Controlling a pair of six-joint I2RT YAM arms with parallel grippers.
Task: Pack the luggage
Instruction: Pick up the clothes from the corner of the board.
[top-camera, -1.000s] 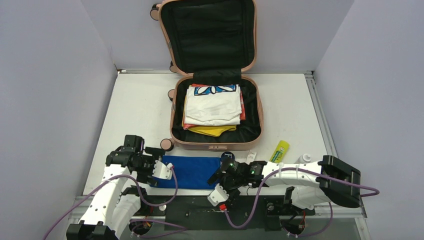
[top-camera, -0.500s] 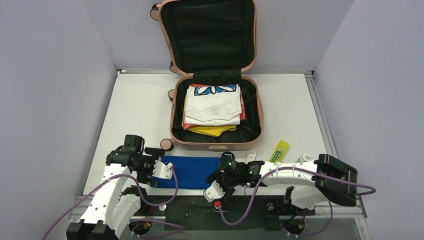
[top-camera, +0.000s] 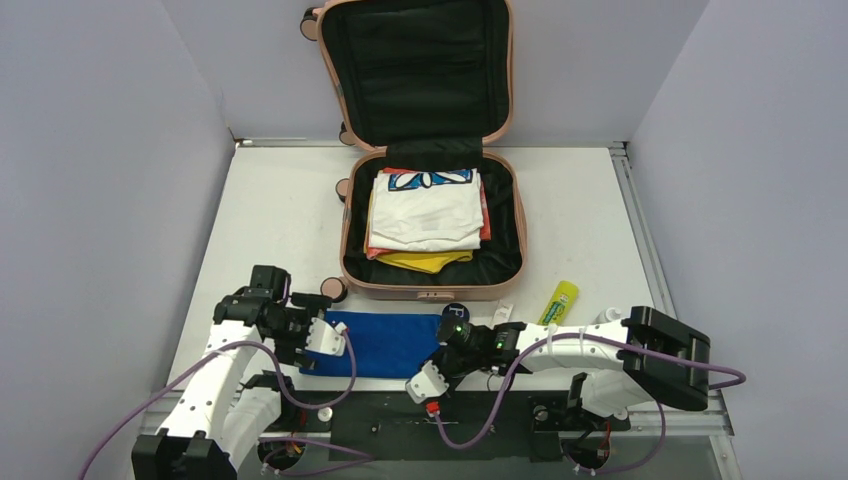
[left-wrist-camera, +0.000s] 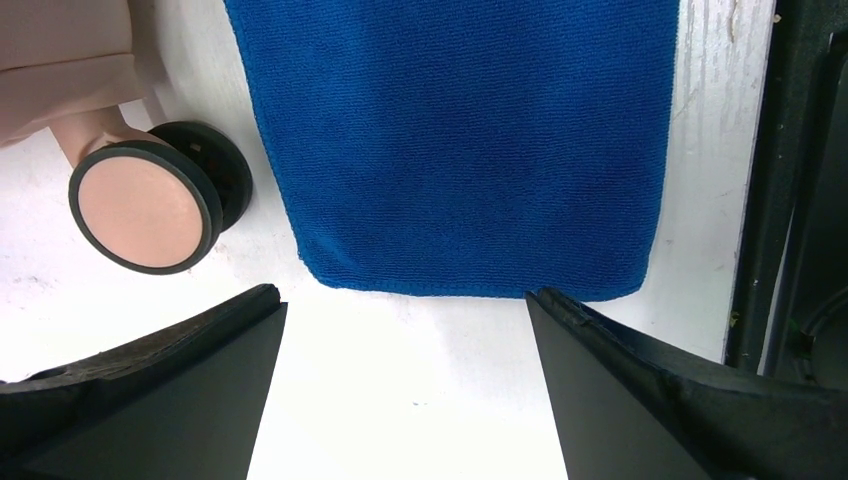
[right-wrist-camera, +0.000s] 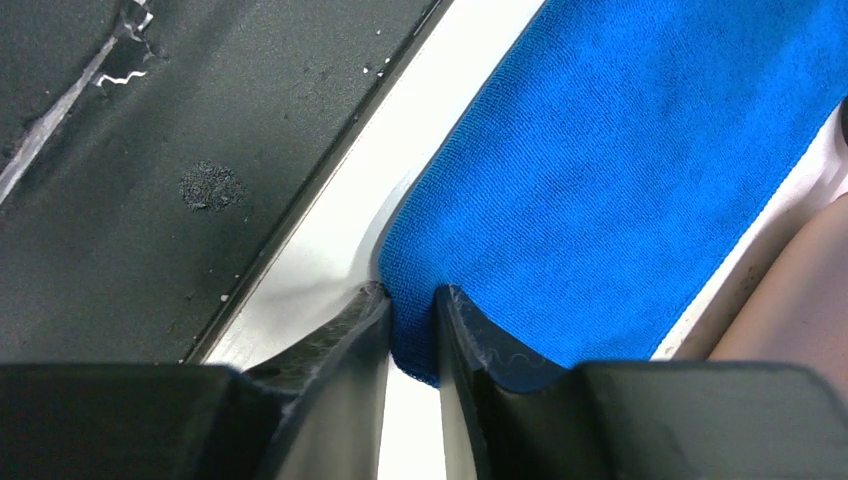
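The peach-pink luggage (top-camera: 430, 292) lies open mid-table, its lid (top-camera: 415, 70) upright against the back wall. Folded clothes (top-camera: 425, 215) sit in its lower half. A blue cloth (top-camera: 385, 340) lies flat on the table in front of it. My left gripper (top-camera: 324, 345) stands open at the cloth's left end; its jaws (left-wrist-camera: 402, 297) are wide apart just short of the cloth's edge (left-wrist-camera: 460, 140), gripping nothing. My right gripper (top-camera: 427, 376) is shut on the cloth's near right corner, which is pinched between the fingers (right-wrist-camera: 412, 300).
A luggage wheel (left-wrist-camera: 145, 205) sits behind the cloth's left end. A yellow-green tube (top-camera: 560, 300), a small white bottle (top-camera: 610, 317) and a dark round item (top-camera: 455, 312) lie right of the cloth. The black base plate (top-camera: 400, 420) borders the table's near edge.
The right gripper has shifted slightly left and closed its jaws on the blue cloth's corner. The left arm and the cloth have stayed where they were.
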